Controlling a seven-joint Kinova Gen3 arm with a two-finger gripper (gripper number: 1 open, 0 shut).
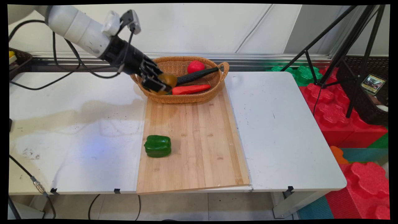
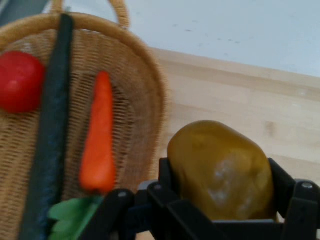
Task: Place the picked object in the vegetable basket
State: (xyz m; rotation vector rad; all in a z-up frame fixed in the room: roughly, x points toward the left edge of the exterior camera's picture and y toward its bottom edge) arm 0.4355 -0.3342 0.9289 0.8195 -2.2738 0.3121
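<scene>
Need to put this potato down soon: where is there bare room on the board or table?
The gripper holds the potato at the basket's left end. Free: the cutting board between basket and green pepper, all its right half, and the table right of it. Crowded: the basket, with tomato, cucumber and carrot.

No text, brand, number or sign can be read in either view. A small card or screen (image 1: 372, 84) hanging by the tripod (image 1: 342, 46) at the right carries a picture, but any lettering on it is too small to make out.
</scene>
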